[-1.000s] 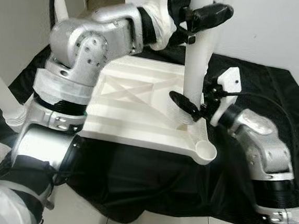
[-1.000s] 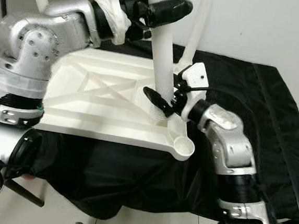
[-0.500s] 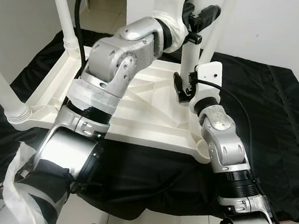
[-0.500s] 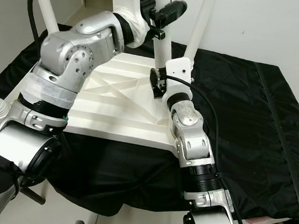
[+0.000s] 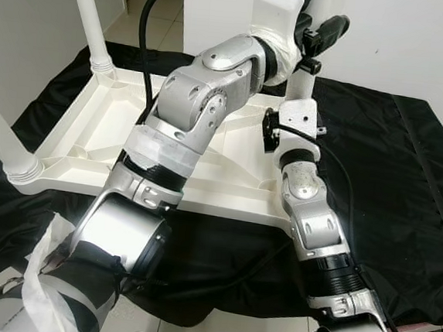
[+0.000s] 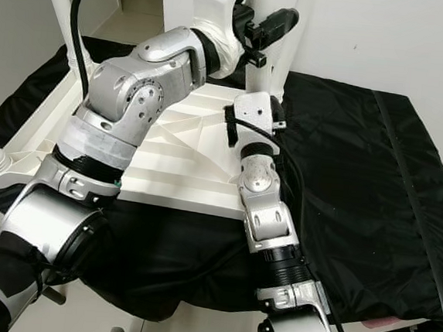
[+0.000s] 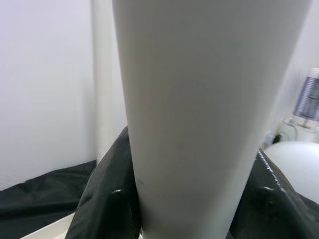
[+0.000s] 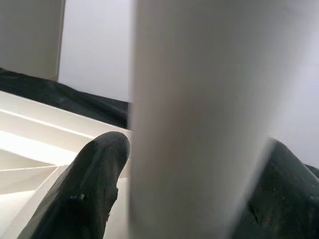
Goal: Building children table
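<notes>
Now both pincers grip the same upright white leg [image 5: 299, 91]: the left pincer [image 5: 320, 35] high, the right pincer [image 5: 275, 132] low near the socket at the upturned tabletop [image 5: 92, 135], suggesting seating nears completion.

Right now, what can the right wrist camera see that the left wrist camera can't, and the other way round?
Right wrist alone: its own black fingers hugging the white leg, plus the upturned tabletop. Left wrist alone: a second leg standing behind against the wall. Both: that same thick white leg up close, and the black cloth beneath.
</notes>
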Tool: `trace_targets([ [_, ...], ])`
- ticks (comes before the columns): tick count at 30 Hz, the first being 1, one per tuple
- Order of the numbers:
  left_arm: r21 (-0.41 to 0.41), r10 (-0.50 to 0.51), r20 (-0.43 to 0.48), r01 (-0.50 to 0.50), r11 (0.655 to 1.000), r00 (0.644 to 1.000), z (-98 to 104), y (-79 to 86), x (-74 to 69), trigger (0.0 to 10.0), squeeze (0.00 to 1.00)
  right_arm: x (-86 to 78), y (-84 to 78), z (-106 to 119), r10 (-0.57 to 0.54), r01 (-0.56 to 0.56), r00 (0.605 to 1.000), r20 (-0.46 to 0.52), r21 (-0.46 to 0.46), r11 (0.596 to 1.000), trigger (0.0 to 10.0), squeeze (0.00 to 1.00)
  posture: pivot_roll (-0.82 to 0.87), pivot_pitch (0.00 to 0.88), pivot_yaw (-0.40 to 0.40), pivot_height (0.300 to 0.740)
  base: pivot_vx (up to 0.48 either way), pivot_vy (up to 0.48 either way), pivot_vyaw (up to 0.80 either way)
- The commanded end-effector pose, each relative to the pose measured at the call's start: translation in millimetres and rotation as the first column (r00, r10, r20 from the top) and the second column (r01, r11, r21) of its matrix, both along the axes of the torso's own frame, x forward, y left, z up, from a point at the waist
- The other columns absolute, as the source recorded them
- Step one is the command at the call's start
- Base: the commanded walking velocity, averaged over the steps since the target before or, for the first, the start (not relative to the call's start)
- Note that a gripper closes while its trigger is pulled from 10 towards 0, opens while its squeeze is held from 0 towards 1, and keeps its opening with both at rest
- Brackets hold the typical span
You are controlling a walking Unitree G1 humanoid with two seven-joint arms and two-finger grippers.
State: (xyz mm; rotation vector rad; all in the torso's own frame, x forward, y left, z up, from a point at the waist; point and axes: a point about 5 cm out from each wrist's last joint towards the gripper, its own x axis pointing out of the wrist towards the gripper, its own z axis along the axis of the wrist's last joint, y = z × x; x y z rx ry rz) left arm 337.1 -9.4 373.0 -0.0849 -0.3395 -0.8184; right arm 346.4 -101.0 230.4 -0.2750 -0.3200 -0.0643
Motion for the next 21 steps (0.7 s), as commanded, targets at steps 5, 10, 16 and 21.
trace_targets([
  [5,-0.064,0.156,-0.009,-0.157,0.986,0.988,6.8,4.3,4.0,10.0,0.00,0.5,-0.1,-0.4,-0.032,0.032,0.999,0.014,0.016,0.999,4.0,0.00,-0.02,0.069,-0.014,0.740,0.000,0.000,0.00],
  [10,-0.069,0.159,-0.006,-0.159,0.985,0.987,7.4,4.4,4.1,10.0,0.00,0.4,-1.4,-1.5,-0.055,0.054,0.998,0.014,0.031,0.998,0.0,0.00,-0.02,0.069,-0.015,0.740,0.000,0.000,0.00],
  [16,-0.060,0.156,-0.003,-0.156,0.986,0.988,7.4,3.6,4.0,10.0,0.00,2.3,-4.9,-0.7,-0.070,0.069,0.997,0.021,0.050,0.996,0.0,0.00,-0.02,0.069,-0.015,0.740,0.000,0.000,0.00],
  [21,-0.028,0.114,0.053,-0.113,0.993,0.992,8.2,-0.1,0.3,10.0,0.00,2.8,-6.5,0.9,-0.080,0.078,0.996,0.026,0.075,0.994,10.0,0.00,-0.02,0.069,-0.015,0.740,0.000,0.000,0.00],
])
